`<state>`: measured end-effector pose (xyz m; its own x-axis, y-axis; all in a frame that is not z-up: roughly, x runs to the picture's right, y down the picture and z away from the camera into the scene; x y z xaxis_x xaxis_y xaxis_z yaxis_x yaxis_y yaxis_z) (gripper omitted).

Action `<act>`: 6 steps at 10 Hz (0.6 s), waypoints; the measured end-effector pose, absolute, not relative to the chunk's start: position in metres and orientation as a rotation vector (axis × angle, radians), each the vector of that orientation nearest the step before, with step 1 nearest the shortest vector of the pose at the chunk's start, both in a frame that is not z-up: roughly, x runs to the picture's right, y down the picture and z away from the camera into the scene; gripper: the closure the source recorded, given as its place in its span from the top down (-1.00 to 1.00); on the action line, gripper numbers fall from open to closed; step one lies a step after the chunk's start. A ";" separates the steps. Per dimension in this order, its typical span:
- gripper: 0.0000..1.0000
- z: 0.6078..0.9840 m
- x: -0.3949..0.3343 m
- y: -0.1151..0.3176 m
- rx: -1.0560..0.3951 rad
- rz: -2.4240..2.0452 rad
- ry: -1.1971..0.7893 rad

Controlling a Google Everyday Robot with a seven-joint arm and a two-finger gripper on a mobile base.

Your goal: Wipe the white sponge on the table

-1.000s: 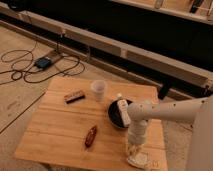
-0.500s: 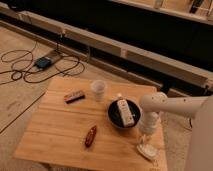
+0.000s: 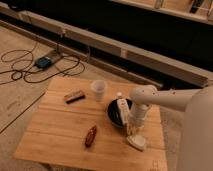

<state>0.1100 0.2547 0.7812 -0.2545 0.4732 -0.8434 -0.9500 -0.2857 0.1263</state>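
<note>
Gripper (image 3: 133,131) points down at right side of table (image 3: 55,130), fingers closed on white sponge (image 3: 138,143); sponge pressed flat on wood near front-right, just beside black bowl (image 3: 113,114). Bowl holds white bottle (image 3: 122,110), lying tilted, cap toward rear. Translucent cup (image 3: 99,90) upright behind bowl, contents not discernible. Bottle label too blurred to read. Versus half second ago: gripper and sponge shifted left, closer to bowl.
</note>
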 end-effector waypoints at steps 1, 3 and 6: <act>-1.00 0.774 0.096 0.258 -0.899 1.733 0.786; -1.00 0.752 0.072 0.269 -0.971 1.708 0.748; -1.00 0.713 0.059 0.308 -1.074 1.618 0.766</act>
<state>0.0586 0.3083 0.7135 -0.0989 0.3918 -0.9147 -0.9558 -0.2931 -0.0222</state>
